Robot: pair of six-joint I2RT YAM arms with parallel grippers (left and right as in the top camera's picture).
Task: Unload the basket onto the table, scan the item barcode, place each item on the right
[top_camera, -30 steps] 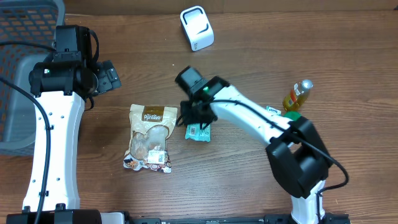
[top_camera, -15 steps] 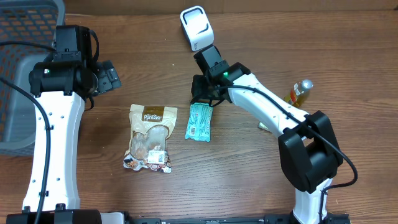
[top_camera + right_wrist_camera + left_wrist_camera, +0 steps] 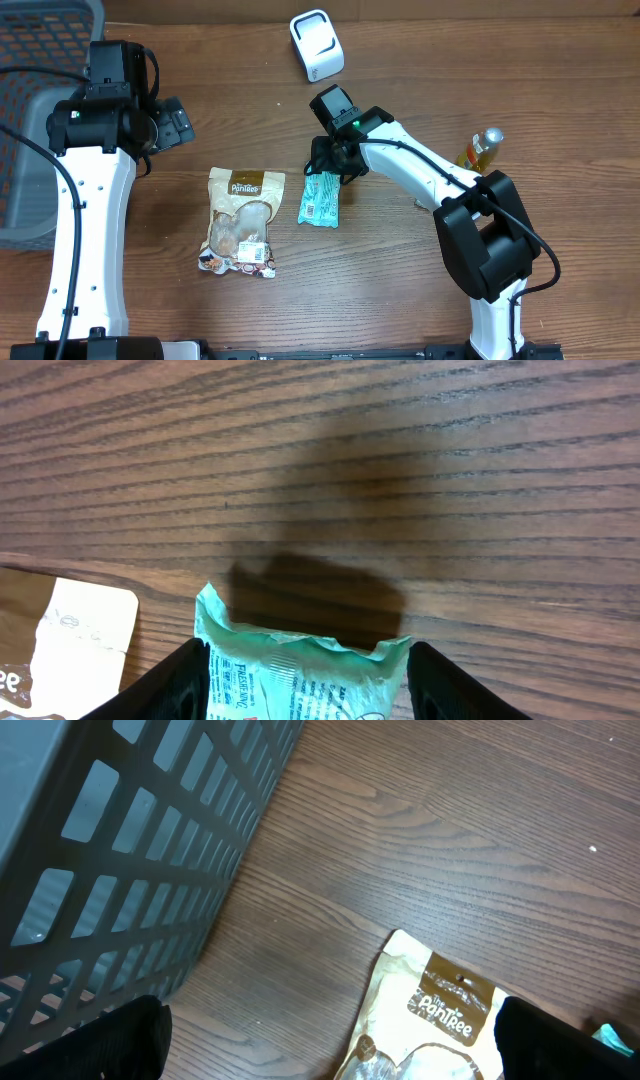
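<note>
Your right claw (image 3: 303,682) is open, straddling the 12 o'clock end of the packet (image 3: 320,199), which lies flat at 6 o'clock from the scanner (image 3: 317,45). It looks light, limp and crinkly, so pinch that sealed end. Your left claw (image 3: 178,125) gapes wide.

Brown wood table (image 3: 400,290): straight open grain, smooth, low satin sheen. Grey basket (image 3: 30,780): moulded plastic lattice, matt. Teal packet (image 3: 320,198): thin printed plastic film, glossy, crinkled along the sealed edge. Brown and cream pouch (image 3: 241,222): faces look matt and paper-like, with a clear shiny window over the contents. White scanner (image 3: 317,45): hard plastic, smooth, slight gloss. Yellow bottle (image 3: 478,153): transparent and glossy; plastic or glass, cannot tell. Both arms (image 3: 85,230): smooth white plastic shells, matt black joints.
</note>
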